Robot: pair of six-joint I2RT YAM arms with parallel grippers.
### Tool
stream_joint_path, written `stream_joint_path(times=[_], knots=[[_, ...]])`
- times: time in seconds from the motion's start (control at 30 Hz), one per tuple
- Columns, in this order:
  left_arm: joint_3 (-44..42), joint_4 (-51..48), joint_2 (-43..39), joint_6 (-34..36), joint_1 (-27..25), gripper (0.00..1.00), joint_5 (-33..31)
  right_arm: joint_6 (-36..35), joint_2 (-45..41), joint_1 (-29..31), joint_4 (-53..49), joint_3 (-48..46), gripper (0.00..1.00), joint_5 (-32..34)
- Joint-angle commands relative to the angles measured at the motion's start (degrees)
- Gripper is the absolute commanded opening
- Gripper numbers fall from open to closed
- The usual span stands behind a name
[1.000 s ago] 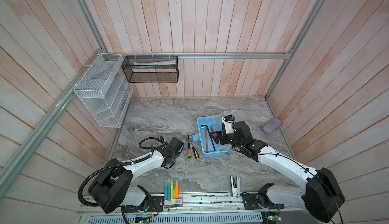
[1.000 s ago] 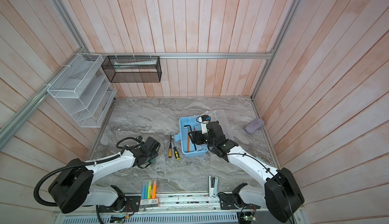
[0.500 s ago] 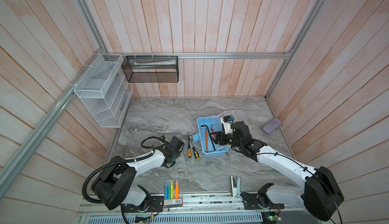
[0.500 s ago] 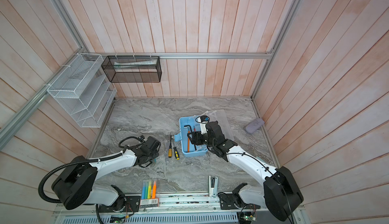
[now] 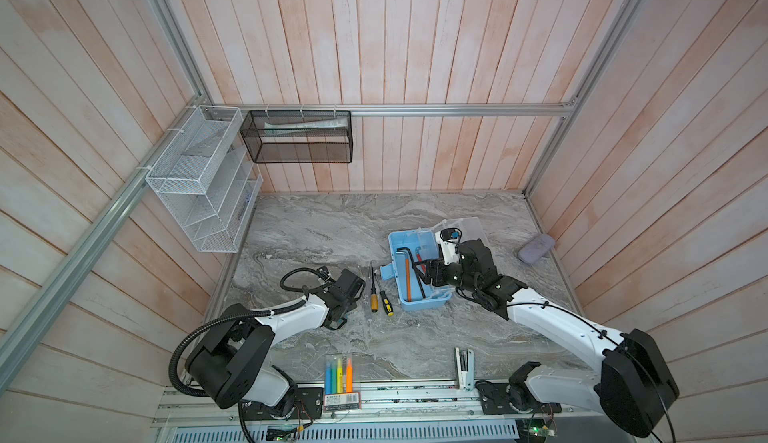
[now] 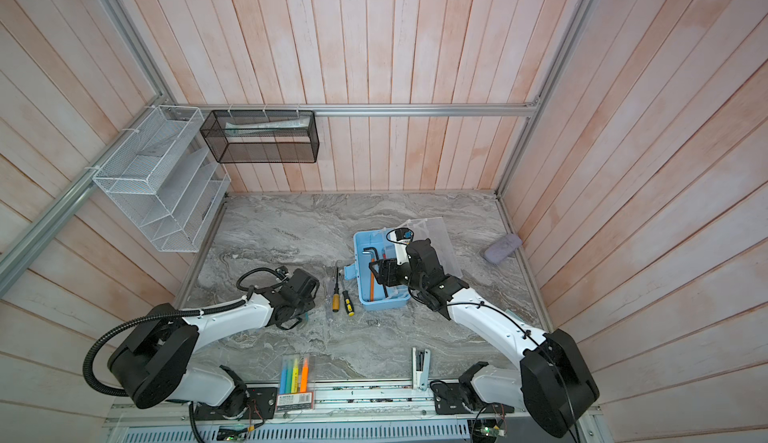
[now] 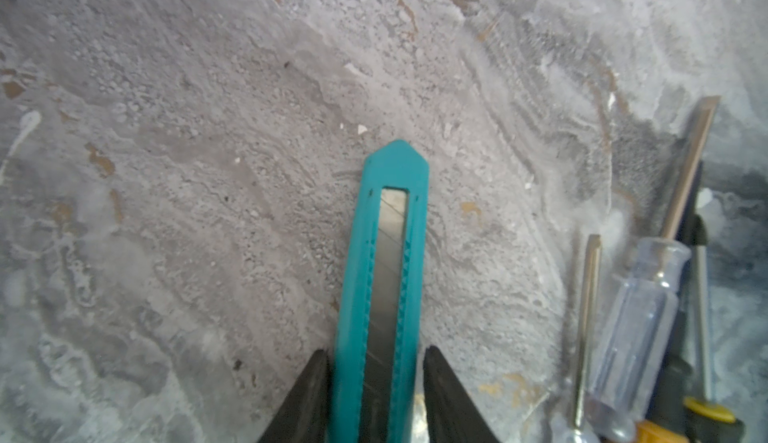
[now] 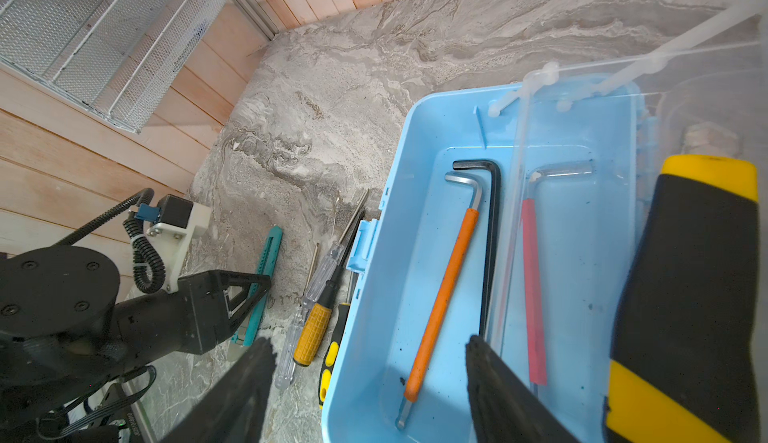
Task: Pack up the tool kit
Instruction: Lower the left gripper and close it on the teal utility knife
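Observation:
The light blue box (image 5: 419, 303) stands with its clear lid (image 5: 469, 229) swung back. Inside lie an orange-sleeved hex key (image 8: 444, 287), a black one (image 8: 492, 233) and a red-sleeved one (image 8: 530, 287). My right gripper (image 8: 368, 342) hangs part open well above the box. The yellow-black utility knife (image 8: 698, 295) looms beside it, outside the jaws. Screwdrivers (image 5: 374, 295) lie on the table left of the box. My left gripper (image 7: 376, 351) straddles a teal cutter knife (image 7: 382, 254) lying flat on the table. Its fingers sit close on both sides, with a thin gap on one.
A clear pack of highlighters (image 5: 340, 372) and a white stapler (image 5: 463, 366) lie at the front edge. A grey-purple case (image 5: 536, 247) rests at the right wall. A white wire rack (image 5: 199, 179) and a black mesh basket (image 5: 299, 137) hang at the back left.
The left arm has shifted slightly at the teal knife and its jaws have narrowed round it. The right arm stays over the box.

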Motion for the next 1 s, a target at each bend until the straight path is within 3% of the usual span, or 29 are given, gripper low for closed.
stream_joint_path(times=[0.0, 0.63, 0.97], knots=[[-0.07, -2.56, 2.93, 1.0, 0.36, 0.4, 1.21, 0.62, 0.67, 0.46, 1.16, 0.37, 0.73, -0.03], [3.28, -5.12, 9.29, 4.19, 0.33, 0.36, 1.95, 0.82, 2.16, 0.39, 2.03, 0.55, 0.73, -0.22], [3.54, -4.18, 9.17, 4.54, 0.57, 0.26, 2.08, 0.97, 2.79, 0.11, 2.13, 0.72, 0.73, 0.23]])
